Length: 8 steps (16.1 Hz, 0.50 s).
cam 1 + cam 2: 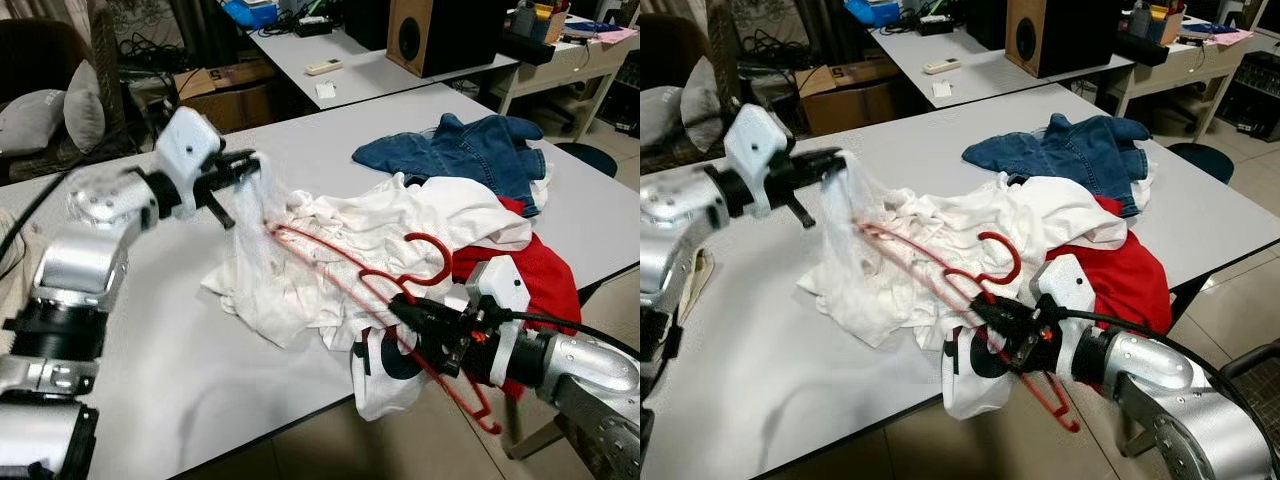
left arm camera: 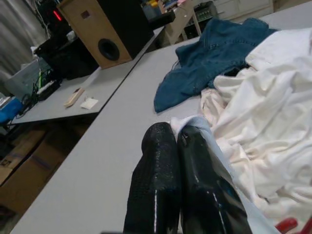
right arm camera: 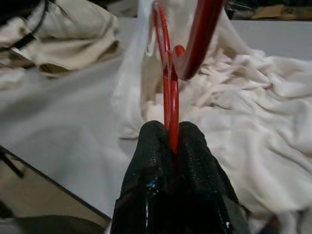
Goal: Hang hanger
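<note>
— Red plastic is what sits nearest: the hanger [image 1: 400, 300] lies at the near right edge of the tabletop [image 1: 200, 360], and the right gripper [image 1: 408, 318] has its fingers pinched together on one of the thin bars, just below the hook. Why hold it there, do you think?

— My guess is that the spot by the neck gives control over both the hook and the long arm. That arm runs away to the far left and slips inside the white shirt [image 1: 340, 250], so the right gripper seems to be steering it into the fabric.

— And the other side?

— The left gripper [image 1: 248, 165], further back on the left, is clamped on a fold of the same white shirt and holds it lifted off the tabletop. The cloth hangs thin and stretched from it, and I read that as keeping the garment open so the hanger can pass through.

— So the hanging itself is not yet done?

— Not by the look of it. Part of the white shirt droops over the near edge, a red garment [image 1: 540, 270] lies under it to the right, and a blue denim piece [image 1: 460, 155] rests beyond, untouched.
</note>
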Tool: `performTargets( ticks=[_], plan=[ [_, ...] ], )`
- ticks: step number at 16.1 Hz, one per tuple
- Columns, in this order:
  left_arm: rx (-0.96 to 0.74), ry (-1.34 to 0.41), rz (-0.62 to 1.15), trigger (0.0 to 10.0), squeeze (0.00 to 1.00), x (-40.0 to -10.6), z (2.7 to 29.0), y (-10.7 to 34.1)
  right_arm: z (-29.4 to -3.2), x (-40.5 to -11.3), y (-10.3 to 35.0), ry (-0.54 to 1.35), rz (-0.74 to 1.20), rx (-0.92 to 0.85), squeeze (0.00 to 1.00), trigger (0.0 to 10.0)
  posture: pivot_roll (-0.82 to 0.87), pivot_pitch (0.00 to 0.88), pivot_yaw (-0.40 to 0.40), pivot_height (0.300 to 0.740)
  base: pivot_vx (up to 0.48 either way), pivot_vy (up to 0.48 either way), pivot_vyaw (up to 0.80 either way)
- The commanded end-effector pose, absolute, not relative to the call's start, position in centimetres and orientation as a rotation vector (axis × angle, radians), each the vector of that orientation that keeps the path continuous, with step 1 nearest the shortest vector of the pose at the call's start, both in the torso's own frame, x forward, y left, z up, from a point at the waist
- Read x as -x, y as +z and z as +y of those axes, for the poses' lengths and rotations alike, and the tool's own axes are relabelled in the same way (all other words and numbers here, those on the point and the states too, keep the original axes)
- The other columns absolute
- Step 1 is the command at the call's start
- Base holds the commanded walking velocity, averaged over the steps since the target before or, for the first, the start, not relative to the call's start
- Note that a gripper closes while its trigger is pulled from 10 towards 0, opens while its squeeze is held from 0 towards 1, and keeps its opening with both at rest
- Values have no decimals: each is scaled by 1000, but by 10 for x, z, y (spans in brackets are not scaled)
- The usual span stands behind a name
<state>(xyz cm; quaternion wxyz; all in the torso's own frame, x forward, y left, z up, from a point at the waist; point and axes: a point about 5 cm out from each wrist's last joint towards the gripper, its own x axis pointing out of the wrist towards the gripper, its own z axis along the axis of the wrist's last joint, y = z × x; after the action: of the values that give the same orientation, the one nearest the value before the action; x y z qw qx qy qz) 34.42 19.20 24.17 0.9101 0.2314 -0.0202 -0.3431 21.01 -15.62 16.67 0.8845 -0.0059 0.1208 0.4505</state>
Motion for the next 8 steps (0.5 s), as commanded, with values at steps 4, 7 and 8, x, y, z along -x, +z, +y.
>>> performTargets(
  ticks=[4,7,8],
  plan=[
    [-499,-774,-21,0,0,-339,187,246,-153,-216,167,896,249,20,0,10000,53,0,103,740,0,0,0],
    [-492,-801,-37,0,0,-335,185,255,-154,-233,168,793,235,30,0,10000,53,0,98,740,0,0,0],
    [-462,-799,-58,0,0,-335,185,262,-153,-237,168,785,236,29,0,10000,52,0,92,740,0,0,0]
  ],
)
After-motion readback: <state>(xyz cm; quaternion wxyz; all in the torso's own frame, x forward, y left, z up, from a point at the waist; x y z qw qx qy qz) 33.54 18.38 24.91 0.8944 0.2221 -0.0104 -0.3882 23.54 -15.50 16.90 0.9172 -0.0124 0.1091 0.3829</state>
